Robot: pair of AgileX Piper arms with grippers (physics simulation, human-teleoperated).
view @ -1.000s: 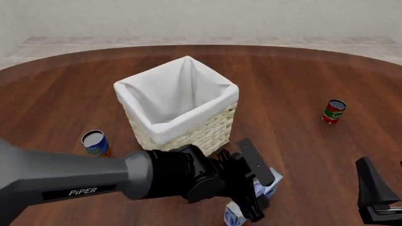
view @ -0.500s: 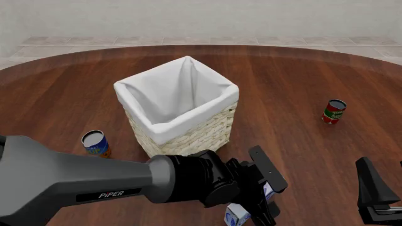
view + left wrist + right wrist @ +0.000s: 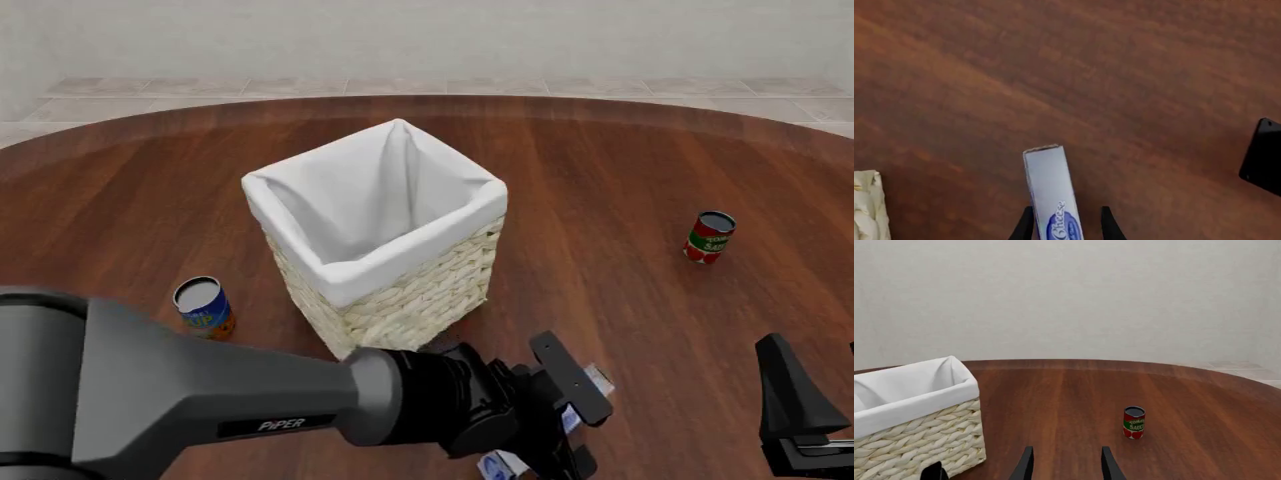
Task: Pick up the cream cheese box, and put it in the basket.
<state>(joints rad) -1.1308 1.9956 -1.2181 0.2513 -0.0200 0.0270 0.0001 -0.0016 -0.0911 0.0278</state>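
Pale grey-white with blue edges, the cream cheese box [image 3: 1051,192] stands on edge between the 2 fingers of the left gripper [image 3: 1064,227], its far end pointing away along them. The fingers sit close on either flank, but whether they press the carton cannot be told; it looks held or about to be. In the front view the box [image 3: 587,385] shows only as small patches behind the gripper [image 3: 567,425], low over the brown wooden desk [image 3: 627,170].

The basket [image 3: 400,290] stands just beyond and to the left of this gripper, its white liner open upward. The grasp step seems in hand; next the box must be lifted above the rim, carried over the opening and released.

The right gripper [image 3: 1064,465] hangs parted and empty; a red can [image 3: 1134,422] stands ahead of it.
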